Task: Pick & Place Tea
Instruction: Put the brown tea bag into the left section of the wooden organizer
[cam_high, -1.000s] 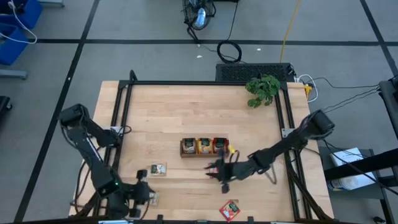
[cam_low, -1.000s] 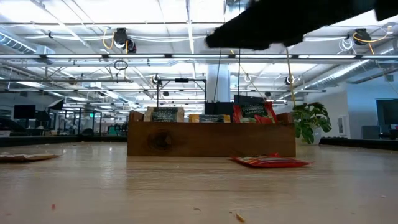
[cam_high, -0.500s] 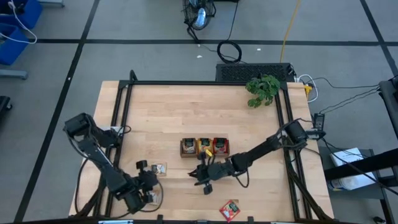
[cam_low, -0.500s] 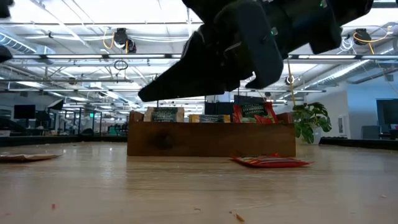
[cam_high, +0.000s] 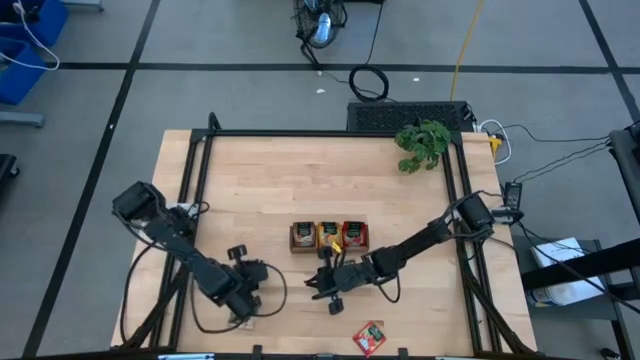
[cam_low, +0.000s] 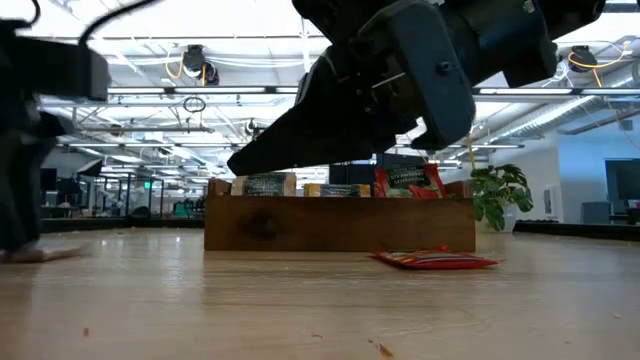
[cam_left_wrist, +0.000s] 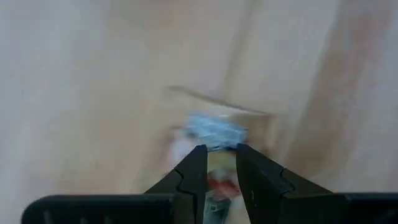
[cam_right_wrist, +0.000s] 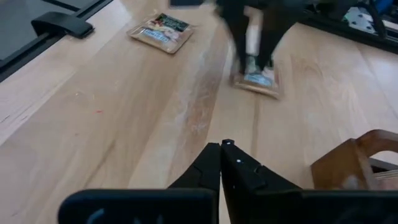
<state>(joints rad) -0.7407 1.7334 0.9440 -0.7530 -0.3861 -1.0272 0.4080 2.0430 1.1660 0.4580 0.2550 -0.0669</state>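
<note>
A pale tea sachet (cam_right_wrist: 258, 79) lies flat on the table left of the tray. My left gripper (cam_left_wrist: 219, 149) points steeply down over it, its fingers a narrow gap apart; the view is blurred, so I cannot tell if they touch it. A second pale sachet (cam_right_wrist: 161, 31) lies closer to the near edge. A red sachet (cam_high: 370, 337) lies flat by the near edge. My right gripper (cam_right_wrist: 222, 147) is shut on nothing and hangs above the table in front of the tray, pointing toward the left gripper.
The brown tray (cam_high: 328, 248) stands mid-table with sachets upright in its three compartments (cam_low: 340, 190). A leafy plant (cam_high: 422, 145) is at the far right corner. A black frame (cam_high: 200, 180) runs along the table's sides. Bare wood lies between the tray and the far edge.
My left gripper has moved from the near edge toward the far side and right, sinking and tipping steeply down over the pale sachet. My right gripper has moved left along the front of the tray and lower, then held still.
</note>
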